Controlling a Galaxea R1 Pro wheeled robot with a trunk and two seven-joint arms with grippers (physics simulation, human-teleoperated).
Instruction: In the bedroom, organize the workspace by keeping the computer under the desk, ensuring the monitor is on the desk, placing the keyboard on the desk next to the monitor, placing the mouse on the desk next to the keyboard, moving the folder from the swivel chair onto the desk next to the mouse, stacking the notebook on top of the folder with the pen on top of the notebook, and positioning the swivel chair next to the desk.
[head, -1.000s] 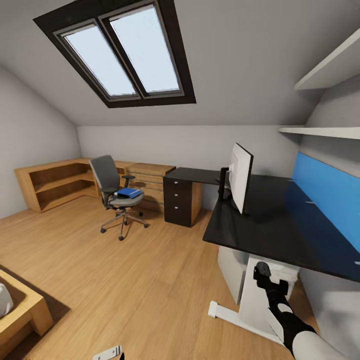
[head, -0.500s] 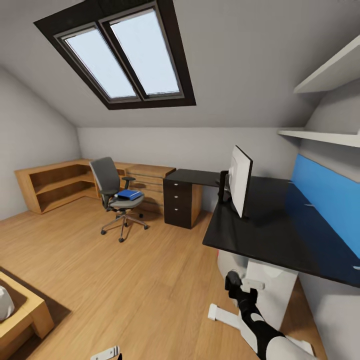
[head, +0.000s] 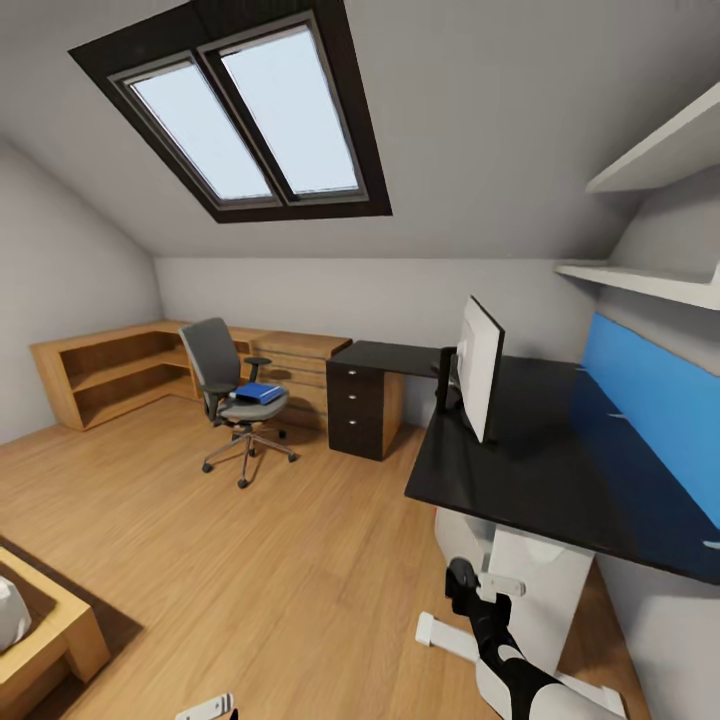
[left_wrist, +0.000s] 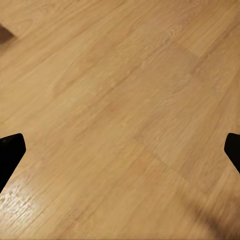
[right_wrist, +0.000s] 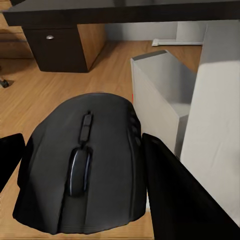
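Head view, right arm (head: 497, 650) lower, mouse (right_wrist: 85, 162) clamped

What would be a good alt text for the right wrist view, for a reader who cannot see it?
A black mouse is held between the two black fingers of the right claw, seen from close above a wooden floor. Behind it stand a light grey computer tower under the black desk and a black drawer unit with a silver knob.

The right arm (head: 510, 665) was white near the body, then black, ending in what looked like a rounded black gripper (head: 462, 577).
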